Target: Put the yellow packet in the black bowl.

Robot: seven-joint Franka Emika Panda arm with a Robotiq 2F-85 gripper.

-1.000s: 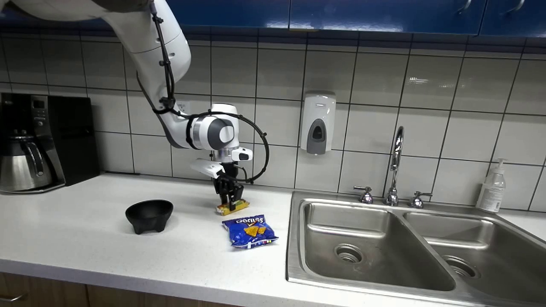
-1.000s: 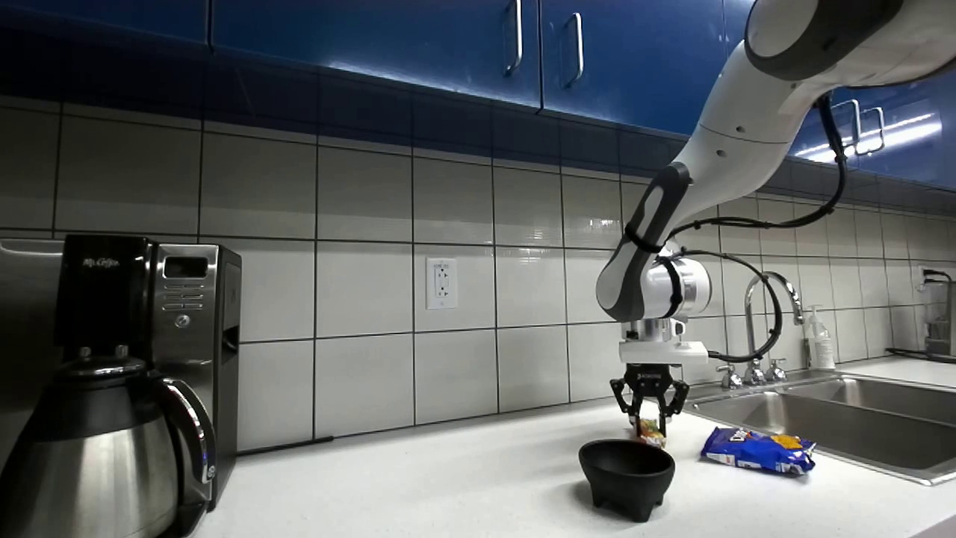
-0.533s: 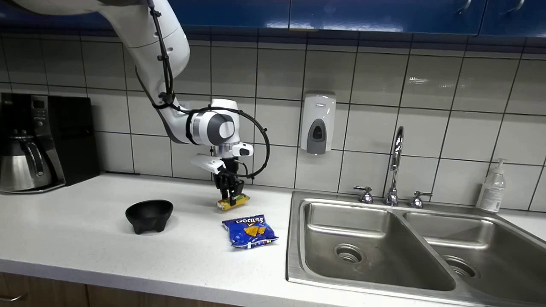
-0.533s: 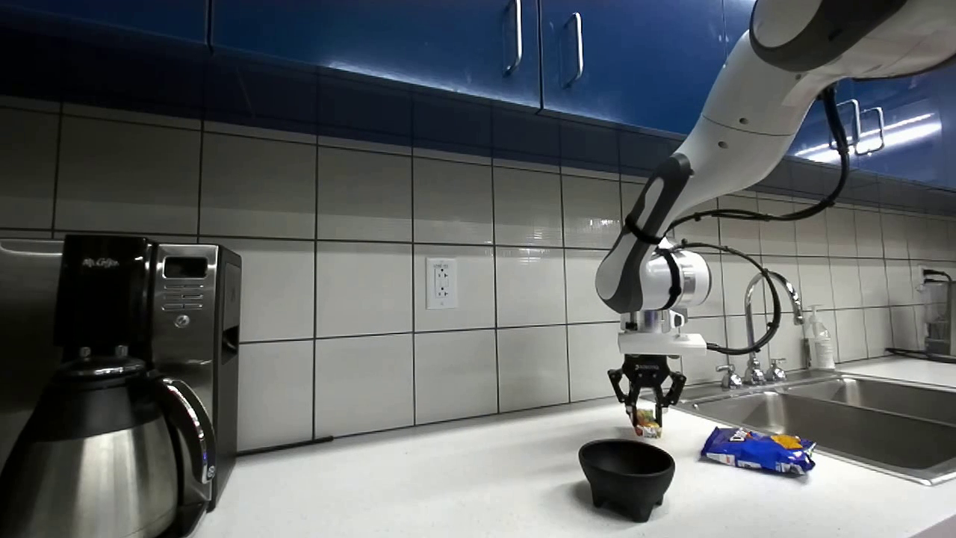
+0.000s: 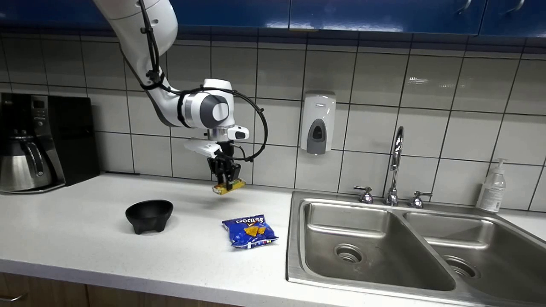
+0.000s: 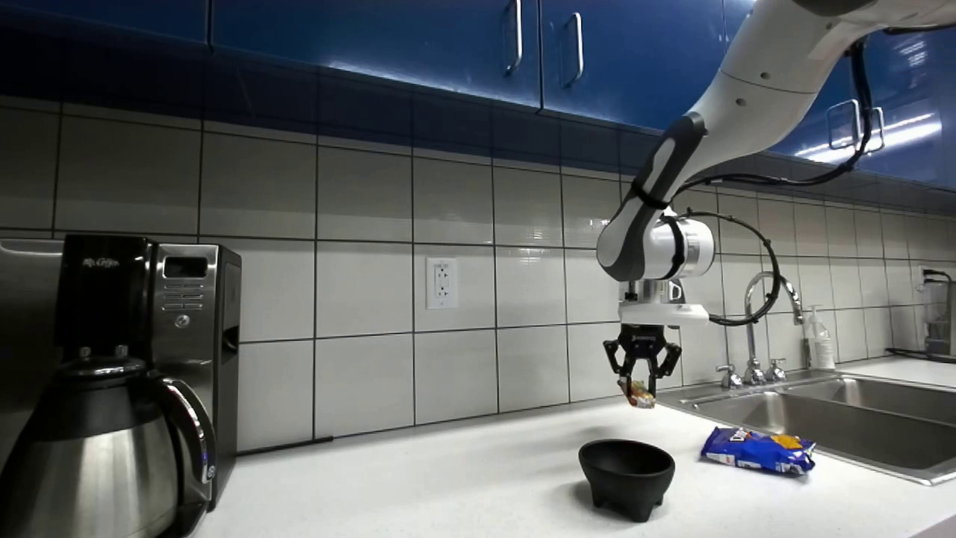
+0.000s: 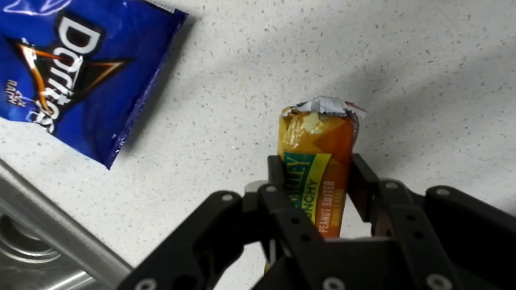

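With the gripper (image 6: 640, 393) we pinch the packet (image 7: 315, 177) across its width above the counter (image 5: 94, 251), presumably so it clears the bowl (image 5: 149, 219).

White arm (image 6: 736, 127), black fingers (image 7: 365, 183)

Above the counter (image 5: 192, 243), free room runs between the end effector (image 6: 641, 391) and the black bowl (image 5: 149, 216); the blue packet (image 5: 250, 231) lies outside that gap, toward the sink (image 5: 294, 238), with tiled wall (image 5: 275, 119) behind.
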